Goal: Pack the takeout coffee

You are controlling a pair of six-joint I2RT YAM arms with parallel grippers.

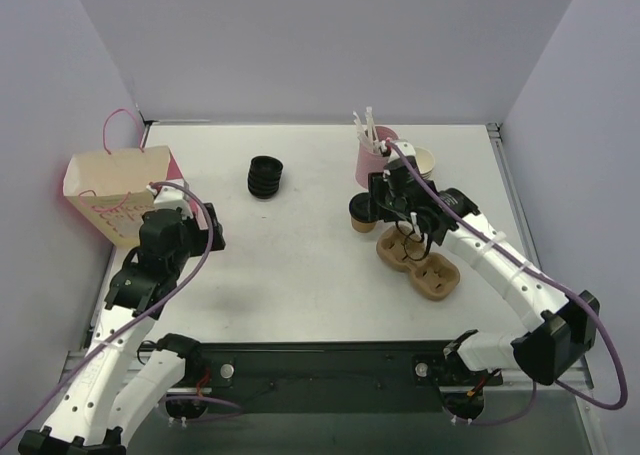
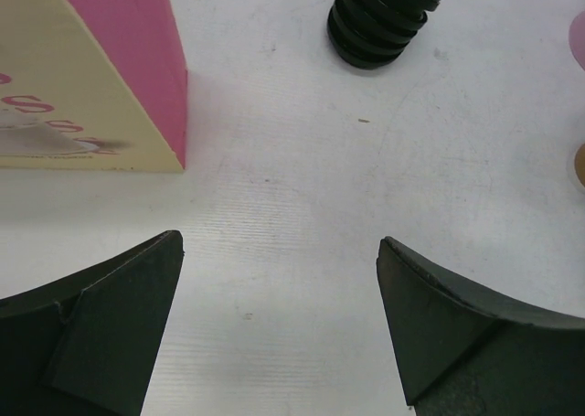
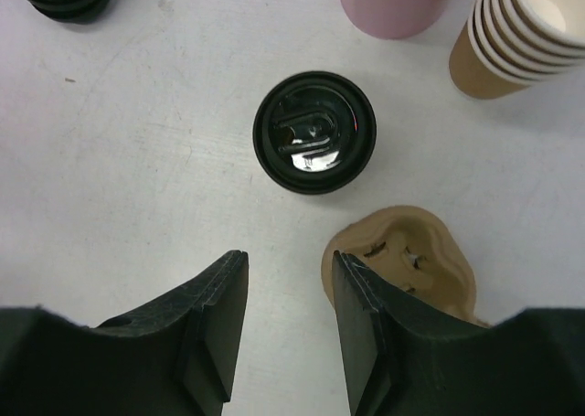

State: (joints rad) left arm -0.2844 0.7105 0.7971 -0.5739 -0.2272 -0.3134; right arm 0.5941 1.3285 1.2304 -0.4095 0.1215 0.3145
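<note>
On the right gripper point(image 3: 288, 329) the jaws stand partly apart and empty, narrower than the small brown paper cup with round black plastic lid point(image 3: 313, 133) just ahead on the white table point(image 3: 137, 178), near the tan moulded-pulp carrier point(image 3: 411, 251). The jaws should widen, then clamp below the lid. The cup stands upright, long axis vertical, lid up. The left gripper point(image 2: 279, 325) is wide and empty.

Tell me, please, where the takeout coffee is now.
The takeout coffee stands upright right of centre in the top view, between the pink cup and the cardboard carrier.
</note>
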